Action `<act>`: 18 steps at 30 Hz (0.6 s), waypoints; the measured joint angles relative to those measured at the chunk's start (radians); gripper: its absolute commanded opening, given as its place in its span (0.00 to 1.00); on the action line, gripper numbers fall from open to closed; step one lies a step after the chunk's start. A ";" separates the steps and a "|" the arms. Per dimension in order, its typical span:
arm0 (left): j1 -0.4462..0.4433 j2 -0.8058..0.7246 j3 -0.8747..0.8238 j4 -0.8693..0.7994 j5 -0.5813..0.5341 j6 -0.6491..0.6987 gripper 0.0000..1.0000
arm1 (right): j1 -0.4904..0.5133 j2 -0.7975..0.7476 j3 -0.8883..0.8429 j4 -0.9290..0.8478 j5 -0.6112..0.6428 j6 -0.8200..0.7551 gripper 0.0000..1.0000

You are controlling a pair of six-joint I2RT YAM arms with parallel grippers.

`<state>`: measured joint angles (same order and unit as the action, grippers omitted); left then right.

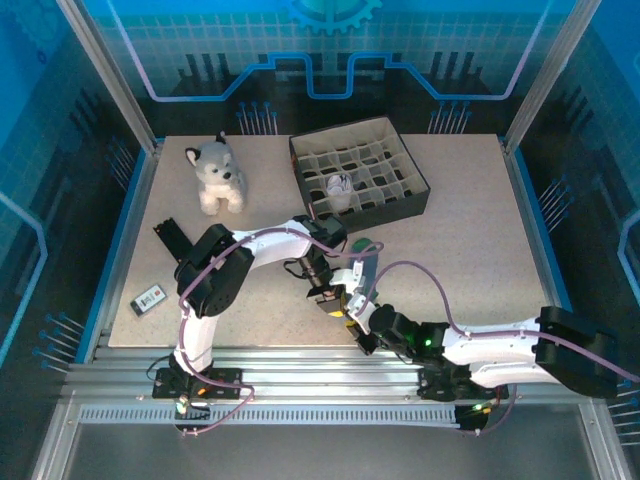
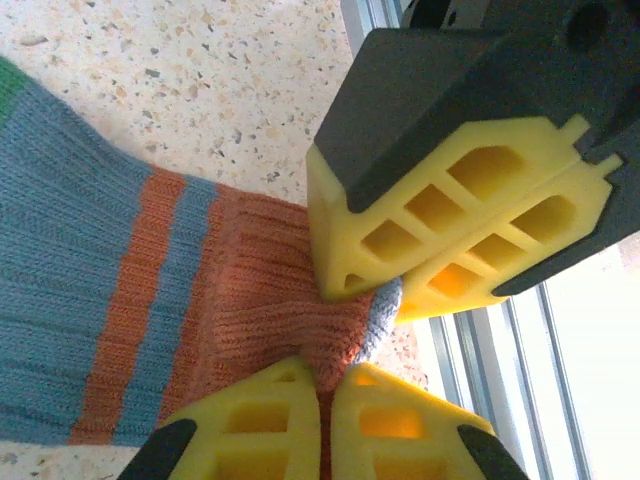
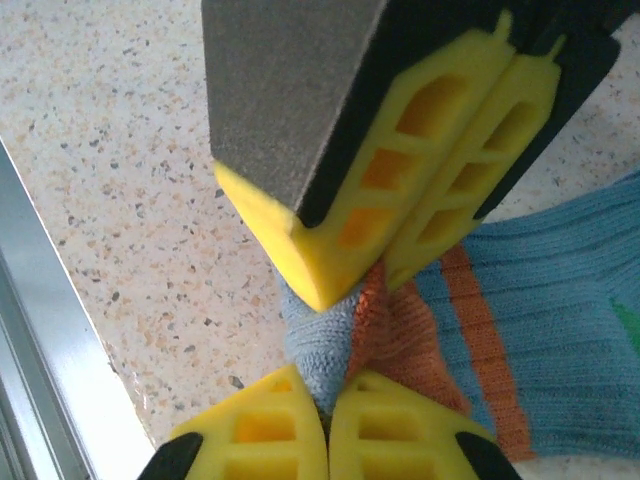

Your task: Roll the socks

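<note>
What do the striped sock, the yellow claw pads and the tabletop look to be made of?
Grey-blue ribbed sock with orange-red cuff: soft knitted yarn, matte; the knit ribs show clearly.
Yellow claw pads: seemingly rubbery foam or moulded plastic, matte, with hollow cells.
Speckled beige tabletop: smooth, stone-look surface, probably laminate or composite.

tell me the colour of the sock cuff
Orange-red, ribbed; the sock cuff shows best in the left wrist view.
</note>
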<state>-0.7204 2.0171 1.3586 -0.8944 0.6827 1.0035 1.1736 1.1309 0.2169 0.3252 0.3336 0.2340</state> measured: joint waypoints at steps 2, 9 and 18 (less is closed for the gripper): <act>0.002 0.000 -0.010 0.010 0.004 -0.001 0.00 | -0.001 -0.001 0.000 -0.003 -0.004 0.001 0.00; 0.005 -0.061 -0.130 0.145 0.016 -0.069 0.10 | -0.052 -0.063 0.012 -0.081 -0.129 0.008 0.00; 0.025 -0.264 -0.350 0.421 -0.055 -0.194 0.25 | -0.248 -0.105 0.090 -0.259 -0.338 0.097 0.00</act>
<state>-0.6952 1.7527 1.0084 -0.4736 0.6273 0.8093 0.9257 1.0264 0.3073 0.0662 -0.0044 0.3313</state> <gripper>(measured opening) 0.240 0.051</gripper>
